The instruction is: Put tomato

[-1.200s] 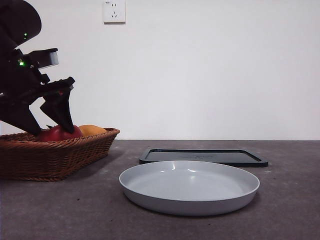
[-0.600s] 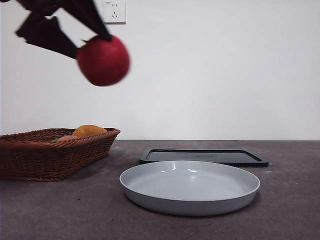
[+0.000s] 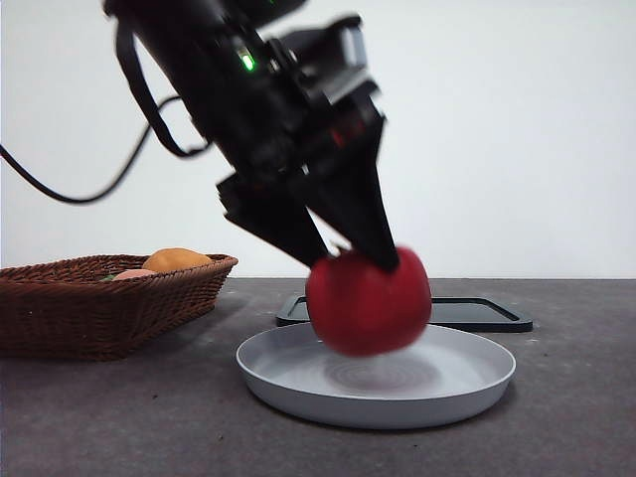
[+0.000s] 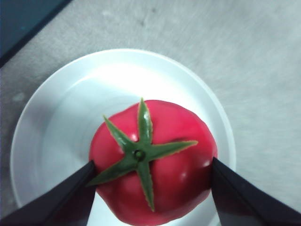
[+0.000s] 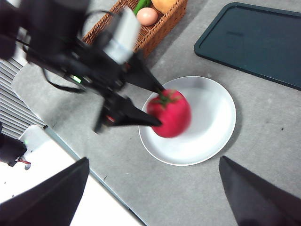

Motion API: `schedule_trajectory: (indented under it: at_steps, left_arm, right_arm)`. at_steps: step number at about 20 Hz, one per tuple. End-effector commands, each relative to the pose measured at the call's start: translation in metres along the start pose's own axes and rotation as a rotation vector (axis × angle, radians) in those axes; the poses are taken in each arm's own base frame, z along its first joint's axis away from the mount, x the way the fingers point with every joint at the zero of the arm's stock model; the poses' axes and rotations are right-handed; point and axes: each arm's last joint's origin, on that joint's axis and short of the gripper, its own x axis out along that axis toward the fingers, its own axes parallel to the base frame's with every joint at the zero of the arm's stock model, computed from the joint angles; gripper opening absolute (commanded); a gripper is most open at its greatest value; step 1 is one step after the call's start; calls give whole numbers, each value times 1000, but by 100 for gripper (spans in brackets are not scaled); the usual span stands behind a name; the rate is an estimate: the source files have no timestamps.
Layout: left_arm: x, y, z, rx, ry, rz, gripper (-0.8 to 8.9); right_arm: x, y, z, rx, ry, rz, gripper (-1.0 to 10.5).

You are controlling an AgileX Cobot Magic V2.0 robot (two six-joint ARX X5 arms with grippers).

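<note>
My left gripper (image 3: pixel 360 266) is clamped on the tomato (image 3: pixel 369 301), one black jaw pressed to each side of it, stem crown facing up toward my wrist. In the left wrist view the tomato (image 4: pixel 153 162) sits between both jaws, directly over the white plate (image 4: pixel 56 117). The front view shows it low over the plate (image 3: pixel 467 383), its underside just inside the rim; whether it touches the plate floor I cannot tell, it is blurred. From my right wrist view the tomato (image 5: pixel 169 113) hangs over the plate's (image 5: pixel 211 122) side nearest the basket (image 5: pixel 157 28), with my left gripper (image 5: pixel 157 106) reaching in from the basket side. My right gripper (image 5: pixel 153 193) is held high above the desk (image 5: pixel 263 155), jaws spread wide, nothing in them. The wicker basket (image 3: pixel 109 303) stands off the plate's left with an orange fruit (image 3: pixel 177 259) and a pale pink fruit (image 5: pixel 147 16) in it. A dark tray (image 3: pixel 477 313) lies flat just behind the plate.
</note>
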Motion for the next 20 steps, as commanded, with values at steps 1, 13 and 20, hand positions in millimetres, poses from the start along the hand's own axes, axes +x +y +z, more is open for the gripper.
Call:
schedule_trajectory:
  at_steps: [1,13,20]
  left_arm:
    - [12,-5,4,51,-5,7,249]
    - [18,-8,2,52,25,39,626]
    - [-40,-7,24,25,-155,80,626]
  right_arm:
    - [-2,2,4,-18,-15,6,441]
    - [-2,2,4,-18,-15,5,441]
    - [-2,2,4,-18,-15,5,441]
